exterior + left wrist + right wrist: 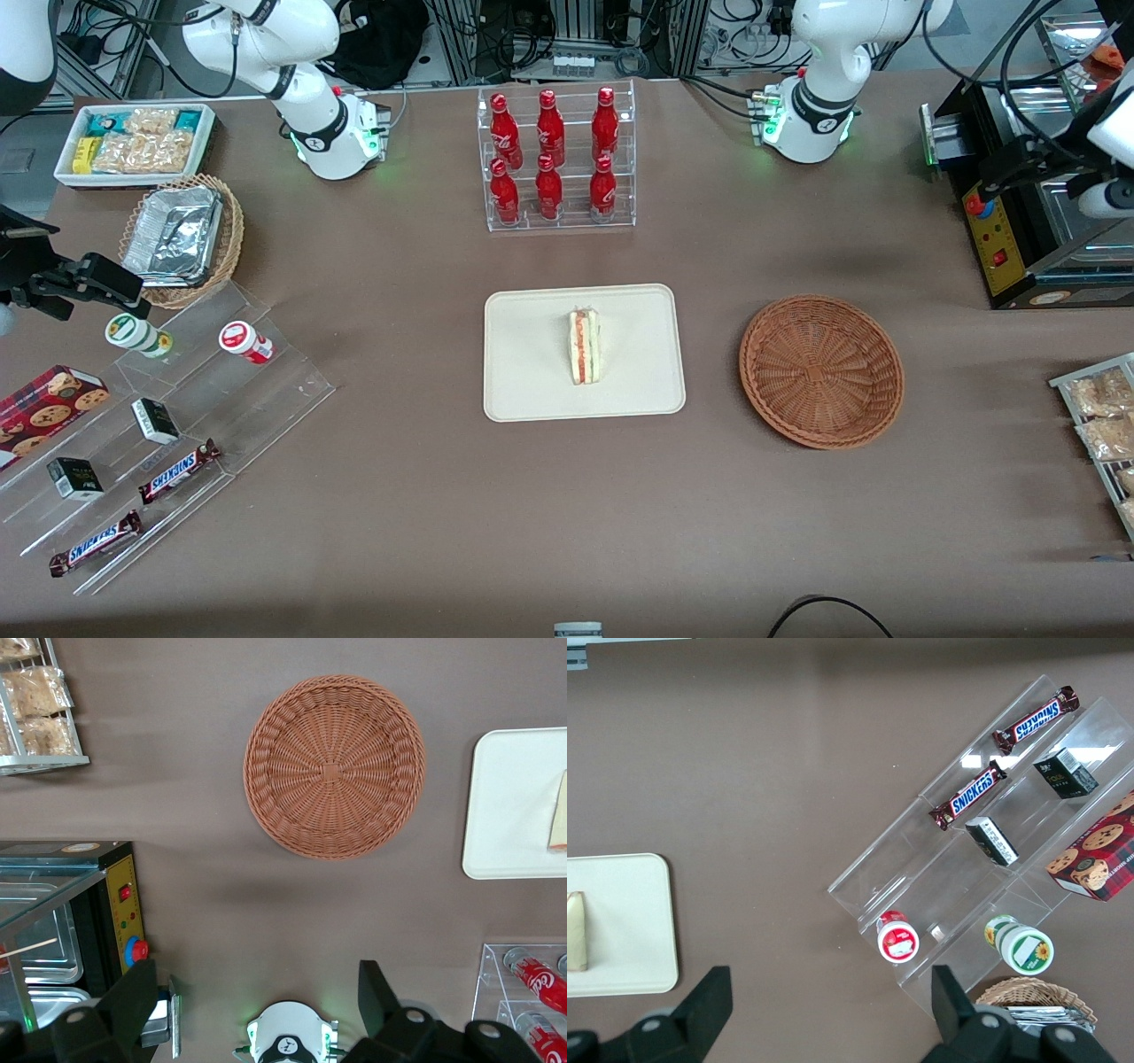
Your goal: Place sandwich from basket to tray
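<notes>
Scanning the brown bench, we see the cream tray beside the wicker basket, which holds nothing. The sandwich lies on the tray. The gripper hangs high over the bench, jaws released, grasping nothing.

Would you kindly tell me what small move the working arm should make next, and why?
Probably none but staying parked: the sandwich already lies on the tray, the basket is empty, and the gripper hangs open, high above the table.
</notes>
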